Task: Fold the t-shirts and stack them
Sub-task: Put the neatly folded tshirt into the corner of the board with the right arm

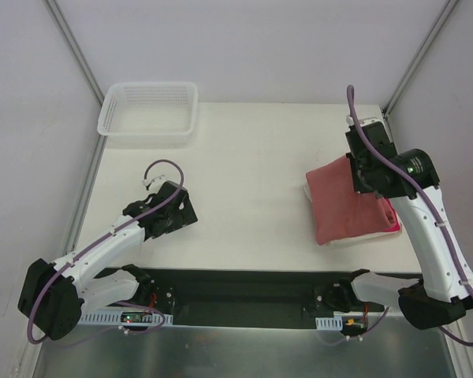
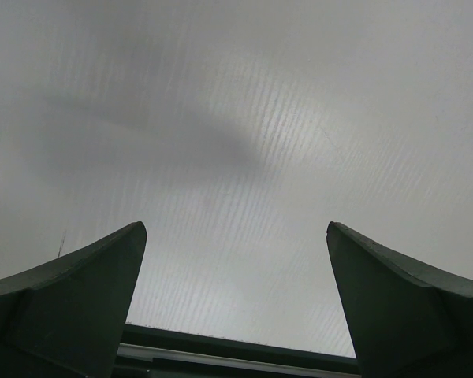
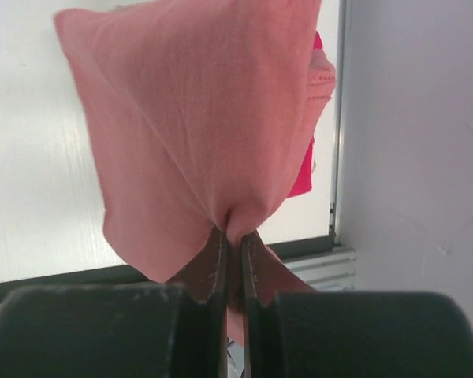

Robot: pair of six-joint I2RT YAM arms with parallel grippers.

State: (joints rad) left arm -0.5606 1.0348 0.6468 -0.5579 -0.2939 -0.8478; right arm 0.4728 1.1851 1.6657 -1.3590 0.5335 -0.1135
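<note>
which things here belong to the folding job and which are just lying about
Part of the job: salmon-pink t-shirt, pinched by the right gripper; crimson t-shirt under it; left gripper, open.
Just lying about: white mesh basket, far left on the table.

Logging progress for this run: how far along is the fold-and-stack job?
Done: the salmon-pink t-shirt looks folded and lies on the crimson t-shirt, which peeks out at the pile's right edge. In hand: the right gripper is shut on a pinch of the salmon cloth; the left gripper is open and empty. Left: let go and perhaps square the pile.
</note>
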